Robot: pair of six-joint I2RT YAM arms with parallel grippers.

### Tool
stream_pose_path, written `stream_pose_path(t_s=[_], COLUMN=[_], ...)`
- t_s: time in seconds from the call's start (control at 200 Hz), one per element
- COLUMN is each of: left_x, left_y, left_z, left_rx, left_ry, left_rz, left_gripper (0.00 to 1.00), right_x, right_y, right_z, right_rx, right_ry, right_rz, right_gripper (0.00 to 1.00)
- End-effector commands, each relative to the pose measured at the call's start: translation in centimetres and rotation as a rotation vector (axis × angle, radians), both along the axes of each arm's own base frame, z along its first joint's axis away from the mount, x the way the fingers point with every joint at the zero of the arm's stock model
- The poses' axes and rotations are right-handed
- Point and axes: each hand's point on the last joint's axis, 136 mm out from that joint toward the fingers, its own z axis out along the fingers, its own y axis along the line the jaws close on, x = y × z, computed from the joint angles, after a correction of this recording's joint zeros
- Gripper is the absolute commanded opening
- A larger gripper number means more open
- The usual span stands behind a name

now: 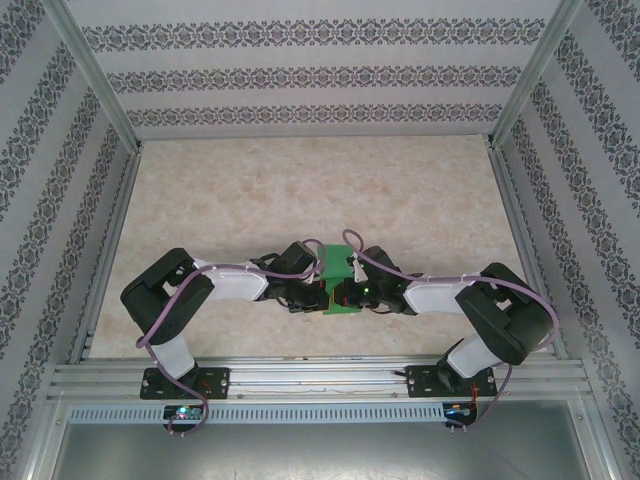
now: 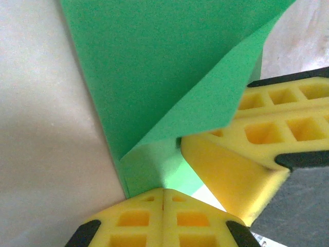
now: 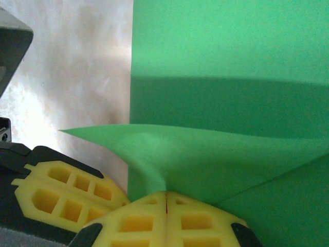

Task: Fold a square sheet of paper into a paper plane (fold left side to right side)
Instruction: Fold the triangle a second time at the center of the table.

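- Top external view: the left arm (image 1: 235,283) and right arm (image 1: 435,293) bend inward from the bottom of the frame. They meet at the centre of the pale marbled surface (image 1: 250,190), over the green paper (image 1: 336,262).
- The paper sits just below the middle of that frame, partly covered where the arms meet. Its far edge shows above them and a strip of its near edge below.
- Patterned walls (image 1: 300,75) close off the surface on three sides.
- Left wrist view: the left gripper (image 2: 163,193), bottom centre, has its yellow fingers pressed together with no gap. Its tips are at the flat lower layer of the paper.
- From the right gripper's fingers a lifted layer of paper rises toward the upper right. Its free edge runs diagonally over a flatter layer that spreads to the top of the frame.
- Right wrist view: the right gripper (image 3: 166,195), bottom centre, is clamped tight on the paper, which puckers at its tips.
- A raised flap spreads from that pinch across the lower half of the frame, its pointed corner reaching left. It throws a dark band of shadow on the flat part of the paper lying on the surface in the upper right.
- In the left wrist view the right gripper's finger (image 2: 226,170) comes in from the right edge, just beside the left gripper's tips. Whether it touches them cannot be told.
- In the right wrist view the left gripper's finger (image 3: 77,198) sits at lower left, close against the right gripper.
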Motion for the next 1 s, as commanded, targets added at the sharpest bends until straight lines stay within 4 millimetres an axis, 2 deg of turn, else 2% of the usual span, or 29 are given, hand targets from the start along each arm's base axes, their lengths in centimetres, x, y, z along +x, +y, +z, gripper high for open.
stream_pose_path(t_s=[0.0, 0.59, 0.804, 0.914, 0.994], left_x=[-1.9, -2.1, -2.0, -2.0, -2.0], left_y=[2.7, 2.9, 2.8, 2.8, 2.8], left_z=[-3.4, -3.8, -3.5, -3.5, -3.5], left_rx=[0.164, 0.172, 0.164, 0.164, 0.165], left_ry=[0.089, 0.106, 0.098, 0.099, 0.097], left_rz=[0.03, 0.035, 0.035, 0.036, 0.036], left_gripper=[0.0, 0.0, 0.0, 0.0, 0.0], right_x=[0.8, 4.2, 3.9, 3.2, 2.7], right_y=[-1.4, -4.2, -2.8, -1.5, -0.7], right_z=[-1.1, 0.3, 3.3, 3.8, 3.2], right_rx=[-0.074, -0.078, 0.013, 0.05, 0.05], right_ry=[0.001, -0.026, -0.07, -0.07, -0.057], right_rz=[-0.021, -0.086, -0.061, -0.048, -0.035], right_gripper=[0.0, 0.0, 0.0, 0.0, 0.0])
